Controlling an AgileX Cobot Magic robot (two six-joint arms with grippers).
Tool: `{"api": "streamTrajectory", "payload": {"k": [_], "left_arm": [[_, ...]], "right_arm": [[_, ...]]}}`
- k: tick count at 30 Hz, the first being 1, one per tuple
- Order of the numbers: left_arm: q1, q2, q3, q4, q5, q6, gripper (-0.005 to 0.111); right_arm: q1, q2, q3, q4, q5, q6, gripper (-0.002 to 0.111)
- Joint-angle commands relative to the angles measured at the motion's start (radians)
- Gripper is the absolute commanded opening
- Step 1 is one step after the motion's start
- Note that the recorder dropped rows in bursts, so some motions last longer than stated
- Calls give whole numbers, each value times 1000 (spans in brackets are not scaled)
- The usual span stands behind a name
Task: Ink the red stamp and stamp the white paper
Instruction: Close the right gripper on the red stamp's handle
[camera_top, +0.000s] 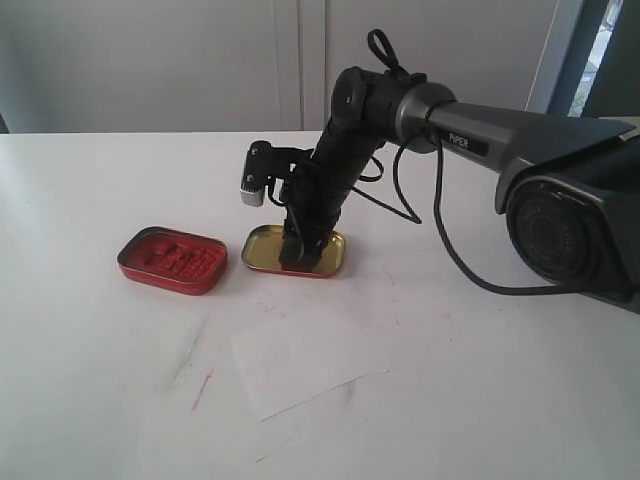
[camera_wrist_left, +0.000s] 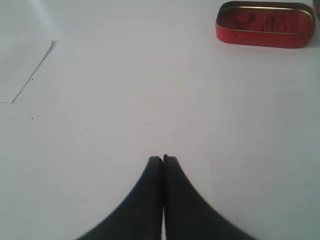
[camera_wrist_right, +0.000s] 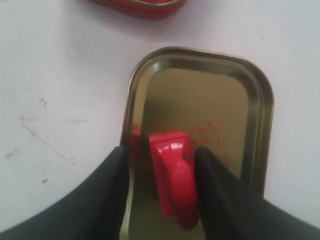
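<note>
The red stamp (camera_wrist_right: 172, 175) lies inside the gold-lined tin lid (camera_wrist_right: 200, 95), between the fingers of my right gripper (camera_wrist_right: 160, 152). One finger touches the stamp; the other stands a small gap away, so the gripper is open around it. In the exterior view my right gripper (camera_top: 300, 255) reaches down into the lid (camera_top: 262, 245), and its fingers hide the stamp. The white paper (camera_top: 305, 365) lies skewed on the table in front of the lid. My left gripper (camera_wrist_left: 163, 159) is shut on nothing above bare table, with a paper corner (camera_wrist_left: 20, 65) in its view.
The red-filled ink tin (camera_top: 172, 260) sits just left of the lid and also shows as the tin (camera_wrist_left: 265, 22) in the left wrist view. Red ink streaks (camera_top: 203, 388) mark the table left of the paper. The right arm's black cable (camera_top: 440, 230) hangs over the table.
</note>
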Motion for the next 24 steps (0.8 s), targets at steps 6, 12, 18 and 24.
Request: {"api": "streamTrajectory", "payload": {"k": [6, 12, 18, 24], "left_arm": [[2, -4, 7, -3, 11, 0, 0], [2, -4, 7, -3, 11, 0, 0], [2, -4, 7, -3, 11, 0, 0], [2, -4, 7, -3, 11, 0, 0]], "right_arm": [[1, -3, -5, 32, -3, -10, 41], [1, -5, -5, 32, -9, 18, 41], [1, -6, -5, 32, -22, 16, 41], [1, -6, -5, 32, -32, 16, 41]]}}
